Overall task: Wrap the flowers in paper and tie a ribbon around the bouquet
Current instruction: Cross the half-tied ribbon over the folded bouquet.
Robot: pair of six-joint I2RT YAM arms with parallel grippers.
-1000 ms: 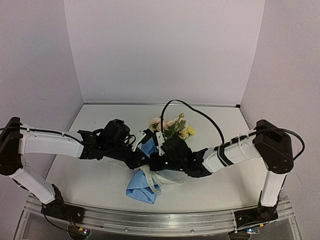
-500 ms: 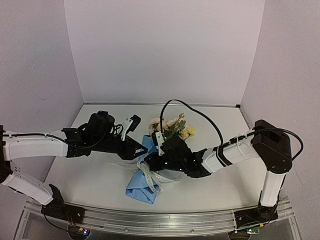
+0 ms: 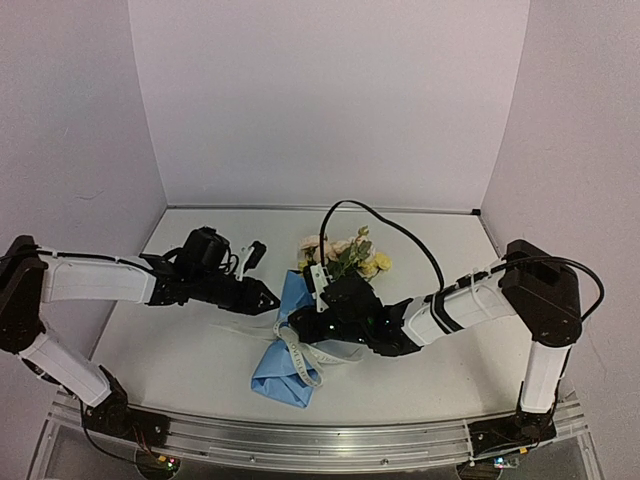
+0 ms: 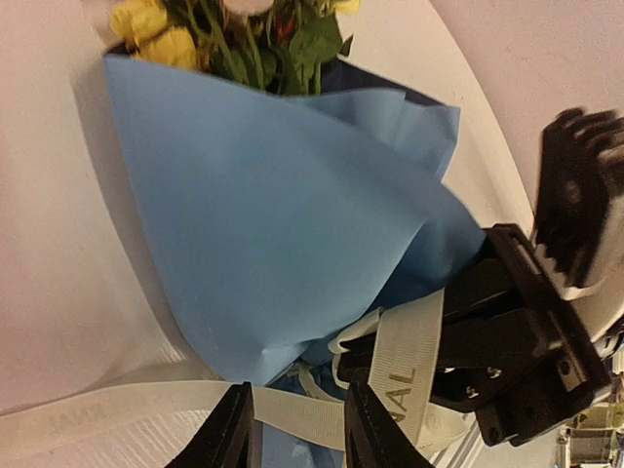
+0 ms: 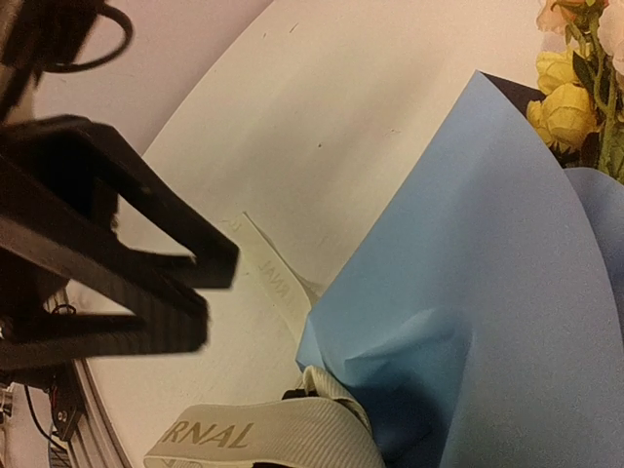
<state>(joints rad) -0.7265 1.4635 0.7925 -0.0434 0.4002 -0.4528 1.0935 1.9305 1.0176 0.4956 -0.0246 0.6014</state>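
Backing away is what your left jaws have done over the last second: they were crowded against the right jaws over the bouquet [image 3: 292, 345], and now they sit just to its left, tips aimed at the paper [image 4: 273, 214]. They stand partly spread. A flat run of ribbon [image 4: 405, 366] crosses the gap just past the tips (the left wrist view does not show whether they touch it). Your right jaws have held their place, pressed together on a loop of that same ribbon, tight against the narrow end of the cone. From there the ribbon trails over the tabletop [image 3: 170, 350] toward the left jaws. The flowers [image 3: 347, 253] stick out of the cone's wide mouth, beyond both sets of jaws, yellow blooms nearest the left side. The cone lies flat with its light blue face outward and a sliver of navy showing at the mouth.
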